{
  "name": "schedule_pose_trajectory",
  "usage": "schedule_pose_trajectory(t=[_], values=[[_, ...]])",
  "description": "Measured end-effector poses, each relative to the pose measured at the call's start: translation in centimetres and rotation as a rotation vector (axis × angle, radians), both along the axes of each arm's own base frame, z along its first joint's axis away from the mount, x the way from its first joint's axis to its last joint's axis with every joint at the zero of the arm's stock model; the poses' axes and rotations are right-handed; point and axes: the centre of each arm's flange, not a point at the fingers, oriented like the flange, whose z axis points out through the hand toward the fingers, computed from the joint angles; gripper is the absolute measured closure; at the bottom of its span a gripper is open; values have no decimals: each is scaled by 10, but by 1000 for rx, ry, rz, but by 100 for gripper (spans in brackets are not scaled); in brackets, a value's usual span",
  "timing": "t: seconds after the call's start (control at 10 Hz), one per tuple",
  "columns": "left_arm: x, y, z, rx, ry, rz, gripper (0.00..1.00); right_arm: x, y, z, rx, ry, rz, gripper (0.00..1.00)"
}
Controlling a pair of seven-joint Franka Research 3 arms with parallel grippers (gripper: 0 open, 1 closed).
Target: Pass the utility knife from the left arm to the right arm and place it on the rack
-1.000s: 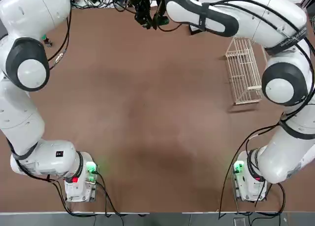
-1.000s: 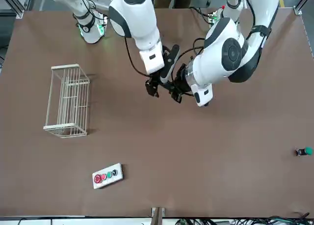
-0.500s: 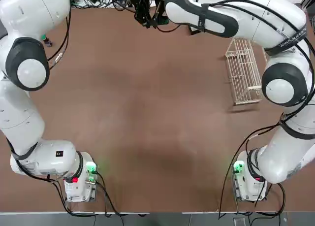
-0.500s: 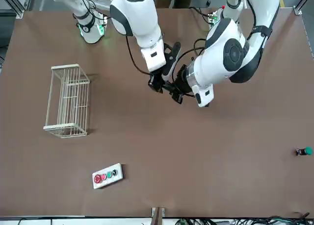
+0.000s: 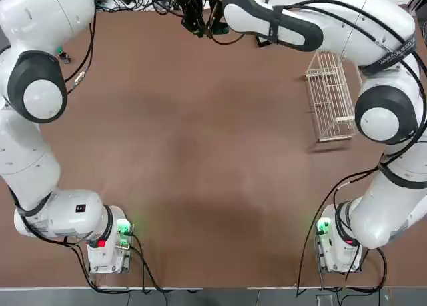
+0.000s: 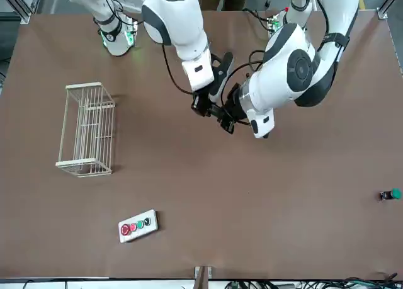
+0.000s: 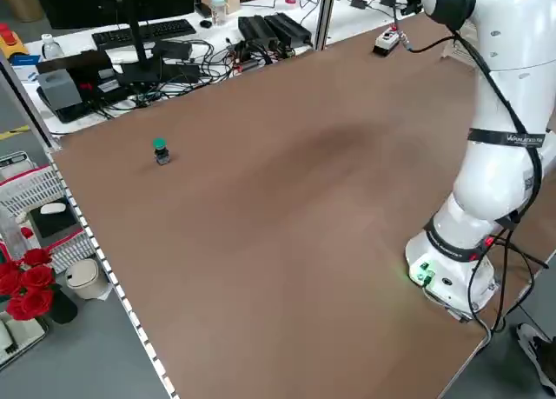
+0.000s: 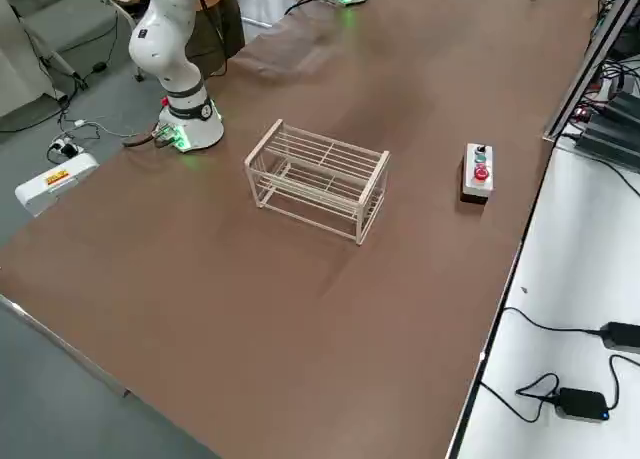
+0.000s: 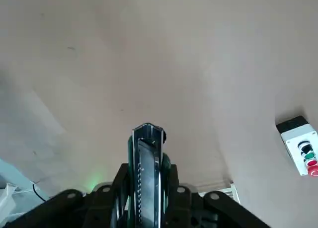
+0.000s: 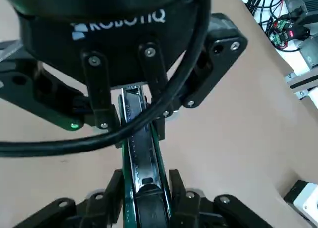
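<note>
We saw a matte brown table (image 6: 189, 194) edged by cluttered desks. Upper centre, above it, both grippers — left (image 6: 225, 120), right (image 6: 200, 106) — clamped the slim ridged knife (image 10: 141, 153). The white wire rack (image 6: 87, 129) sat centre-left.

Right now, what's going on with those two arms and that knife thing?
Left gripper shut on utility knife. Right gripper shut on it too, mid-table. Rack empty, nothing in the way.

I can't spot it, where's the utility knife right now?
Front view: the utility knife is above the table's middle, clamped by both the left gripper and right gripper.
</note>
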Motion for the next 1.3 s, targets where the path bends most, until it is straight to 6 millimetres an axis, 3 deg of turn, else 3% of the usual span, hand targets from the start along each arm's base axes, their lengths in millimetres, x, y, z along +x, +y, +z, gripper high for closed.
schedule_pose_trajectory(t=[0.4, 0.5, 0.7, 0.9, 1.1, 1.3], values=[[1, 1, 3, -5, -2, 6, 62, 1, 0, -2, 7, 14, -40, 58], [1, 1, 5, -7, 1, 12, 54, 3, 0, -5, 11, 21, -64, 58], [-2, -1, 9, -6, 2, 16, 24, 8, -4, -8, 11, 27, -93, 59], [-2, 2, 15, -3, -4, 21, 0, 10, -6, -10, 8, 30, -101, 59], [4, 14, 17, 1, -5, 38, 0, 11, -7, -8, 11, 28, -105, 59], [20, 53, 20, 22, 7, 62, 0, 14, -21, -1, -20, 67, -194, 59]])
